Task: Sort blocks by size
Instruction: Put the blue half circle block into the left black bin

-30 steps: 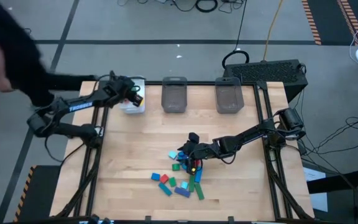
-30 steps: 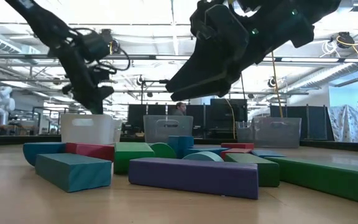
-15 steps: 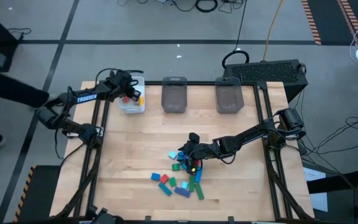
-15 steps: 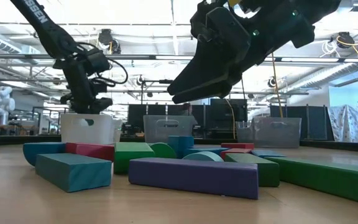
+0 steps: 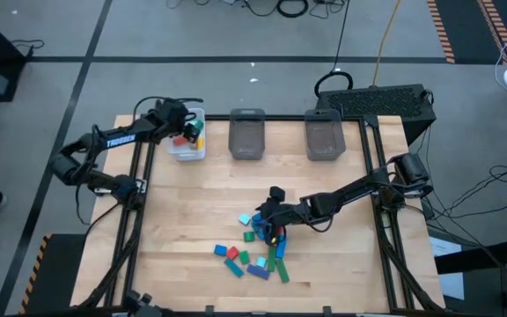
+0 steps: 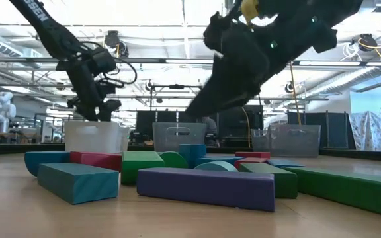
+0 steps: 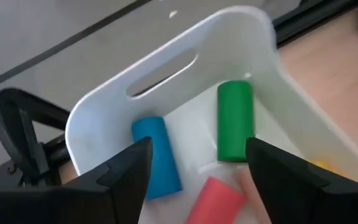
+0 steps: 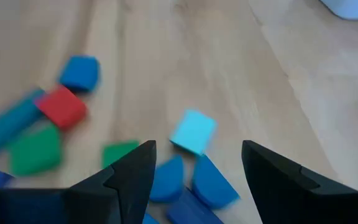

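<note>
Left gripper point(image 7: 194, 165) over white tray point(image 5: 186, 150) had just spread; red block point(image 7: 213, 198) dropped in beside blue and green ones. One more sorted. Right gripper point(image 8: 194, 165), spread and empty, hovered above the block pile point(image 5: 255, 248) mid-table.

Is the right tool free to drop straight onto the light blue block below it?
Probably yes. The right tool is open above the light blue block, whose top is bare, though darker blue blocks lie close beside it.
</note>
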Robot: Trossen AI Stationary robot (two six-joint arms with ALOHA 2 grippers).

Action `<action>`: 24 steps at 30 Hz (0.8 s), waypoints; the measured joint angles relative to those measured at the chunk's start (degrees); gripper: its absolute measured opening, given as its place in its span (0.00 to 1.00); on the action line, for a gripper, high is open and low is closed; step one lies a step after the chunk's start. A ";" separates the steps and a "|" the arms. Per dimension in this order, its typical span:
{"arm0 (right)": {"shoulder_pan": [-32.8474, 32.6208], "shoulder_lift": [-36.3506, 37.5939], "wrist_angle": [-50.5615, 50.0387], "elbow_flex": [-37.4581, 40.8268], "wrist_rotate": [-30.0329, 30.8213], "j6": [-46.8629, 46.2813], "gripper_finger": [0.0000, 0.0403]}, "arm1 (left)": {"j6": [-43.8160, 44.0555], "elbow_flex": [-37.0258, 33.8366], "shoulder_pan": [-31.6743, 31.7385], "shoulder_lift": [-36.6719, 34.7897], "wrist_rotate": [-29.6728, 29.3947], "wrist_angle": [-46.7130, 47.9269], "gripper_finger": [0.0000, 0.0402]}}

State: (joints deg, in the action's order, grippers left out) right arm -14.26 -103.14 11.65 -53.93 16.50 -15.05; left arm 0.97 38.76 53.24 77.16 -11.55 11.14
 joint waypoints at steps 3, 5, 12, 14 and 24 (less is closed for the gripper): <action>0.41 -0.03 -2.69 0.04 1.64 0.50 0.56 | 0.02 0.00 -1.62 -3.43 0.87 0.21 0.65; 1.20 -0.03 -4.68 0.04 1.78 0.40 0.56 | 0.02 0.00 -3.39 -6.25 0.91 0.29 0.65; 3.46 -0.70 -5.81 0.04 0.54 3.33 0.56 | 0.10 0.00 -12.81 -16.05 8.06 0.26 0.65; 3.92 -1.34 -6.08 0.04 -2.01 4.03 0.56 | 0.10 0.00 -16.49 -17.70 9.74 0.25 0.65; 4.17 -5.02 -3.69 -0.03 -4.47 5.71 0.56 | -2.85 -2.18 -35.55 -19.03 9.96 -6.61 0.65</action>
State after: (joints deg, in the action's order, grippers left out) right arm -10.09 -108.16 7.96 -53.96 12.04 -9.34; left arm -1.88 36.58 17.70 58.13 -1.58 4.53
